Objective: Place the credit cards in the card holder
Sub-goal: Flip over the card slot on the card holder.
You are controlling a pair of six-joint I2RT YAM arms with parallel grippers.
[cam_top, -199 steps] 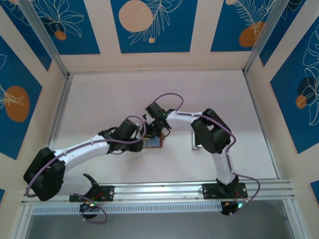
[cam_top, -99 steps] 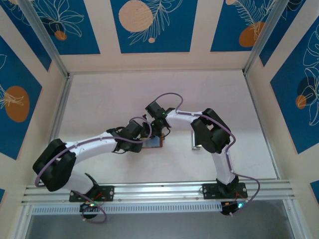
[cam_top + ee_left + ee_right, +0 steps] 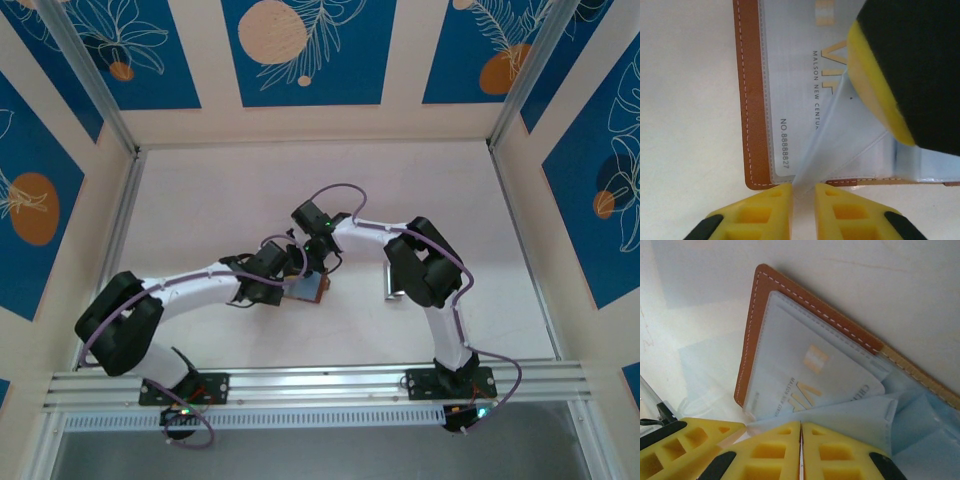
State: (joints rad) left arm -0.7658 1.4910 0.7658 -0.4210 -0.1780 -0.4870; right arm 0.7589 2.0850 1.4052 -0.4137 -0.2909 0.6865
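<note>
Left gripper (image 3: 802, 202), fingers narrowly apart astride a corner of the clear pocket (image 3: 855, 145) at the near edge of the open wallet (image 3: 753, 110), one card (image 3: 790, 70) sleeved inside; right gripper (image 3: 801, 452), jaws together against that pocket's flap; overhead, both grippers tip to tip over the wallet on the table (image 3: 200, 200).

The pale table (image 3: 220, 200) bears the open brown card holder (image 3: 305, 288) and, seemingly, a grey card (image 3: 389, 285).

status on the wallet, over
Right jaws shut on clear sleeve. Left jaws barely apart at its corner. One card seated in wallet.
</note>
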